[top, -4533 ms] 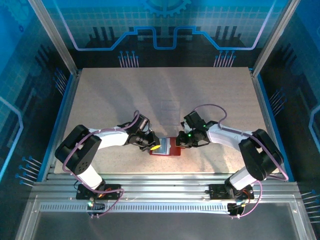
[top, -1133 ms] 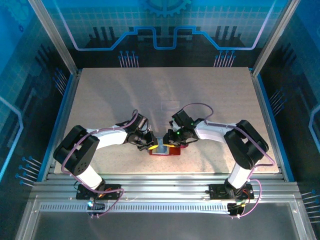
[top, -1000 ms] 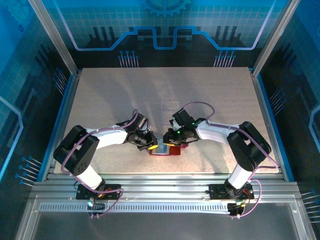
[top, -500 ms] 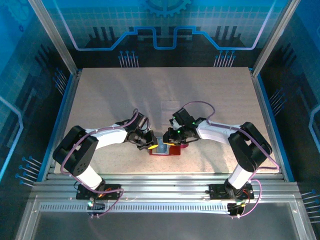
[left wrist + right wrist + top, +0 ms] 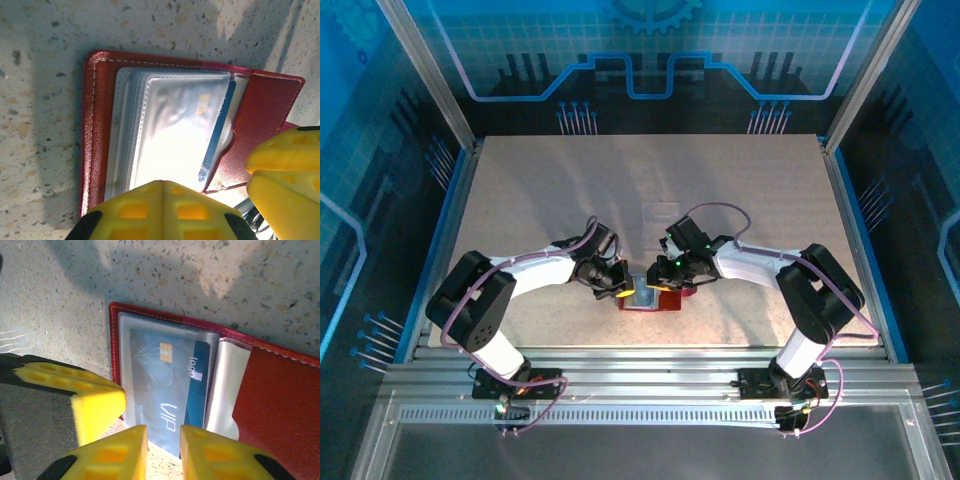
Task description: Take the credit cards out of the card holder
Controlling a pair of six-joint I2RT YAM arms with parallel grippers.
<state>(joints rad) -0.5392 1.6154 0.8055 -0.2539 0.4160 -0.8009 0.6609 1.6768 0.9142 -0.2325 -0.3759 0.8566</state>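
On speckled tbl [image 5: 520, 200]: card holder [image 5: 667, 300]; blue walls [image 5: 360, 200].

Place: a robotics lab test cell.
Walls: aluminium posts [image 5: 430, 75] hold blue panels [image 5: 650, 50] printed with circuit and gear patterns, at 9, 12 and 3 o'clock.
Surface: a pale speckled board [image 5: 540, 190] with blue edging.
Mounting: the left arm [image 5: 480, 310] and right arm [image 5: 820, 300], with exposed cables, are bolted to slotted aluminium rails [image 5: 650, 375] at 6 o'clock.

- Left end effector [image 5: 162, 187] pointing down, its yellow fingertips pressed together.
- Right end effector [image 5: 164, 434] just beside it, tip to tip, jaws narrowly apart.
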